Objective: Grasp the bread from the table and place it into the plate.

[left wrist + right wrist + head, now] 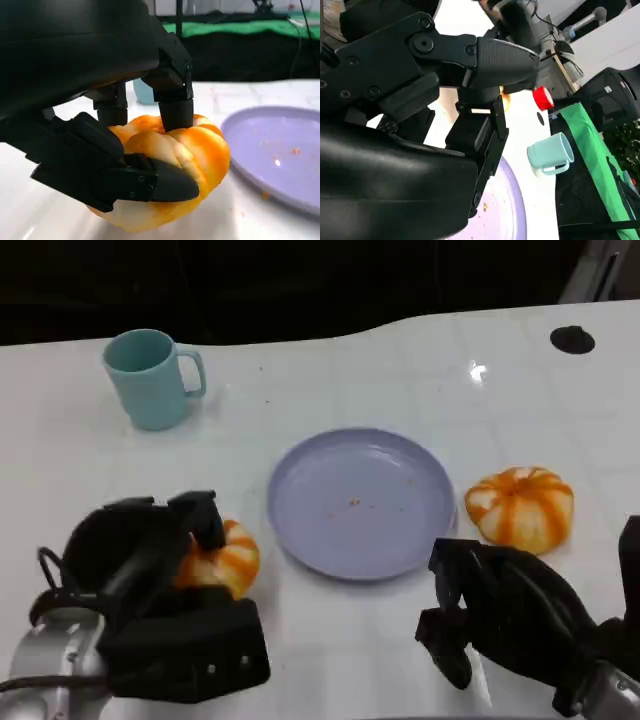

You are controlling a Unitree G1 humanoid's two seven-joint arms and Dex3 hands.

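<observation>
Bread (222, 560), an orange-and-white striped bun, is seen against the white tabletop (330, 380) just left of the plate, in the grip of the left hand (160, 580). In the left wrist view the fingers (170, 107) press down on the bun's top while another black digit lies across its near side, so the bread (200, 150) is pinched between them; whether its underside touches the tabletop is hard to make out. From the head view the hand hides most of the bun's left half.

A 2nd bread (520, 505) of the same look lies just right of the plate, apart from it. The lilac plate (300, 510) holds a few orange crumbs. A teal mug (150, 378) stands well back on the left, and a small black disc (572, 339) is at the far right.

The right hand (500, 615) hangs near the plate's right front edge with its fingers curled inward around nothing; its lower part is cut off by the frame.
</observation>
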